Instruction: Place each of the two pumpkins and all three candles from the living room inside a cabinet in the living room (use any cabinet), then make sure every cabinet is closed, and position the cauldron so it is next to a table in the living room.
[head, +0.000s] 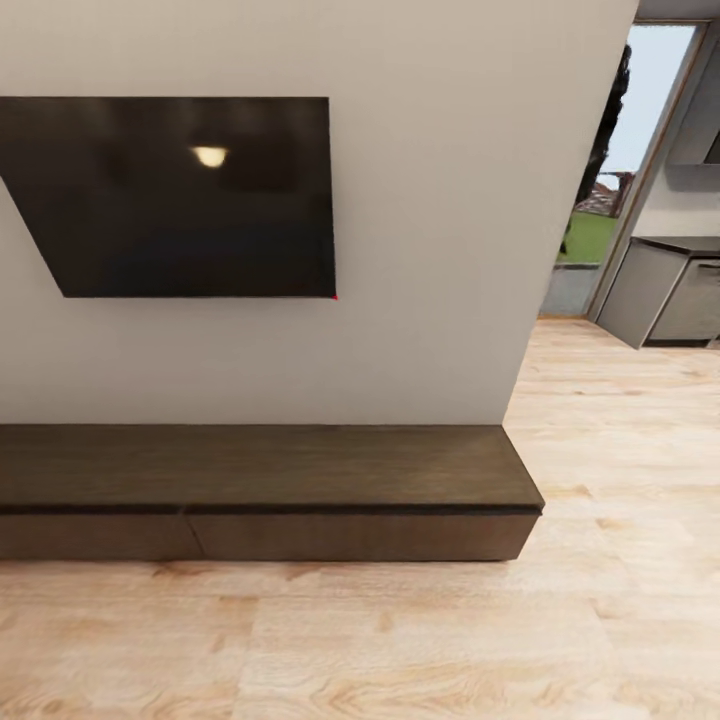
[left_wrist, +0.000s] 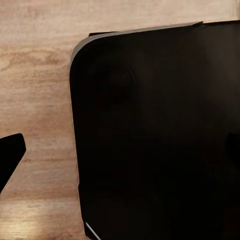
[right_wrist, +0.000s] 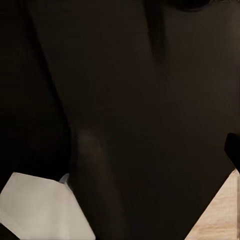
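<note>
The living room's pale wall (head: 420, 200) carries a wall-mounted black TV (head: 180, 195), and under it the long, low dark brown cabinet (head: 270, 465) sits on the wood-plank floor (head: 400, 640), both visible drawer fronts (head: 360, 537) flush and shut. No pumpkin, candle or cauldron is in sight. Whether either pincer is released or clenched cannot be told, so driving closer risks bumping the cabinet's corner.

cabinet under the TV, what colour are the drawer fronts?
Dark brown wood grain, matching the top of the long low dark brown wooden cabinet. Shows best in the head view.
</note>
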